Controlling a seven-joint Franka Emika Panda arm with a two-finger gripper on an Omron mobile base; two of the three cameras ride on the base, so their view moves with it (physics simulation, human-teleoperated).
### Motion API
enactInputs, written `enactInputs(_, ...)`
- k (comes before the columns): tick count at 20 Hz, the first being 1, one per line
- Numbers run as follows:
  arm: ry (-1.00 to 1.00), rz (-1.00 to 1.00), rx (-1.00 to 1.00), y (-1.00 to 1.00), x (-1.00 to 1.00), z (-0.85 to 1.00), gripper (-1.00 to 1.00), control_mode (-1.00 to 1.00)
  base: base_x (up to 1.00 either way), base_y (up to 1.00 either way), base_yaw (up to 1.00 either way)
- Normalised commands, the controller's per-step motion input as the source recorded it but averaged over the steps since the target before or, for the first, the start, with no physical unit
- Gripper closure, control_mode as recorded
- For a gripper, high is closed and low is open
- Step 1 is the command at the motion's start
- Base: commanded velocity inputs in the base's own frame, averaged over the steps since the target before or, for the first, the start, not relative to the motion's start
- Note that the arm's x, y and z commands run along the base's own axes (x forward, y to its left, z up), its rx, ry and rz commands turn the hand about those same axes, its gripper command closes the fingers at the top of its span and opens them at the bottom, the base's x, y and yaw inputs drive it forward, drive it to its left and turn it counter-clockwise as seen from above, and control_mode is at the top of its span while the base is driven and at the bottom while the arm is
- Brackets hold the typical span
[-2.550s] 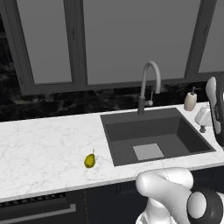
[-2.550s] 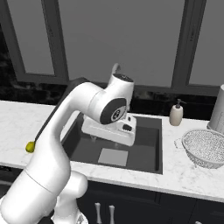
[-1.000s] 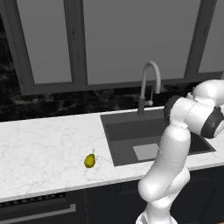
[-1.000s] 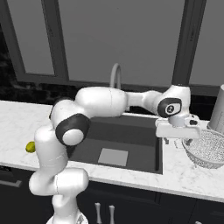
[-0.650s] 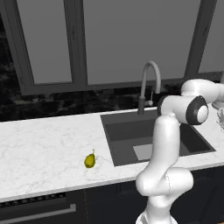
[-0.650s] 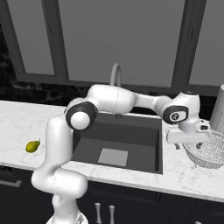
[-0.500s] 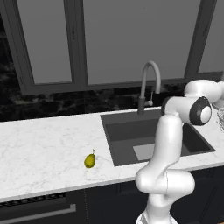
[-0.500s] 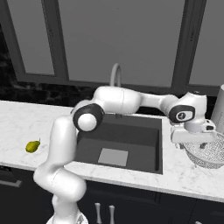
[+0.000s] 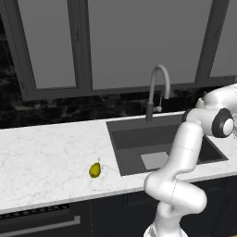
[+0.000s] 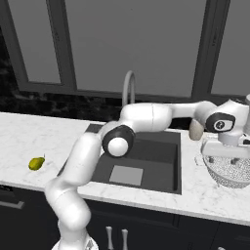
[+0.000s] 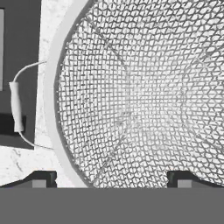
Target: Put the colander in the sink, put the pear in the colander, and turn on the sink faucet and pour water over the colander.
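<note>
The colander (image 10: 230, 171), a round silvery mesh bowl, sits on the counter right of the sink (image 10: 161, 158). My gripper (image 10: 225, 157) hangs just over its near-left rim. In the hand view the colander (image 11: 144, 92) looms close, with its pale rim and a wire loop handle (image 11: 16, 107) at the left. My gripper (image 11: 111, 180) is open: one fingertip (image 11: 41, 179) stands outside the rim, the other inside the bowl. The small yellow-green pear (image 9: 95, 170) lies on the white counter left of the sink (image 9: 134, 139); it is also the pear (image 10: 35, 163) at far left. The sink faucet (image 9: 155, 90) arches over the basin's back edge.
A beige soap dispenser (image 10: 195, 130) stands behind the sink's right corner, partly behind my arm. A dark backsplash and windows close off the back. The white marble counter (image 9: 41, 152) stretches left of the basin.
My arm has swung right from above the sink's right edge and come down over the colander's rim. The gripper stayed open. The pear and the colander have not moved.
</note>
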Motion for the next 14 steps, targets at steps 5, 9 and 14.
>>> enactInputs(5,0.00,0.00,-0.01,0.23,-0.14,-0.42,-1.00,-1.00,0.00,0.00,0.00)
enactInputs(9,-0.07,0.02,-0.06,0.46,-0.39,-0.46,-1.00,-1.00,0.00,0.00,0.00)
enactInputs(14,-0.08,0.00,-0.03,0.40,-0.24,-0.06,-1.00,-1.00,0.00,0.00,0.00)
